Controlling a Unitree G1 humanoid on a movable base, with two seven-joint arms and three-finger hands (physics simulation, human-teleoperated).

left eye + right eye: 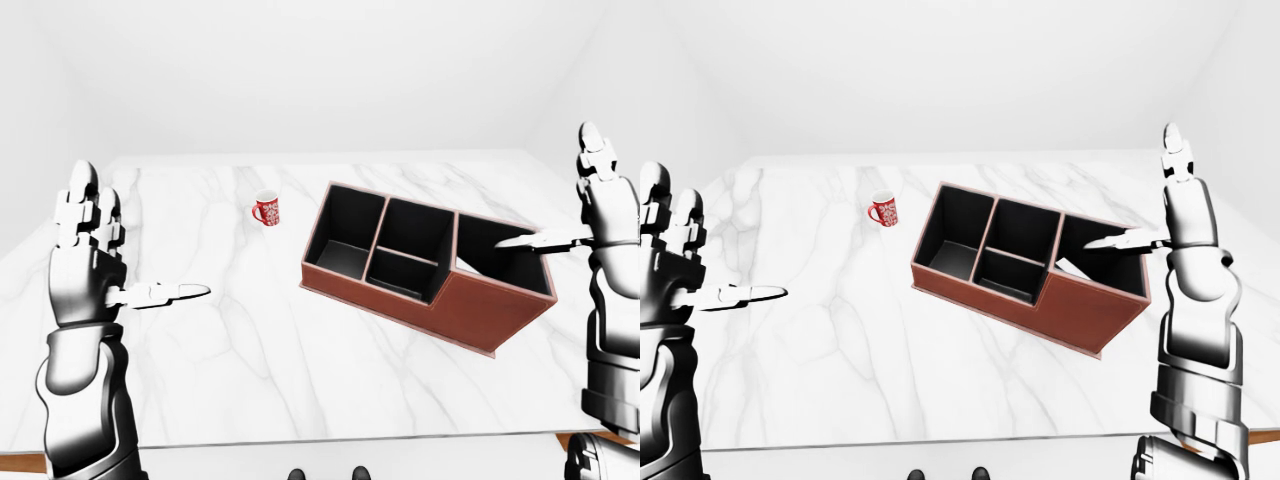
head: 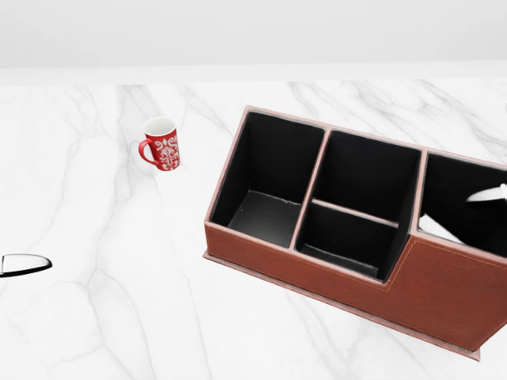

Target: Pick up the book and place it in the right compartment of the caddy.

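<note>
Book [image 2: 440,228]: only a pale corner showed low in the caddy's right compartment [image 2: 467,207], seemingly already dropped in. Your right hand [image 1: 1185,215] stood upright beside that compartment, fingers spread and holding nothing, one finger reaching over its rim, probably from releasing. Your left hand [image 1: 90,255] hung open and empty, well left of the caddy [image 1: 430,265]. Between it and the caddy, farther back, a red mug [image 1: 266,208] stood apart on the marble table [image 1: 250,350]; nothing blocked withdrawal.
</note>
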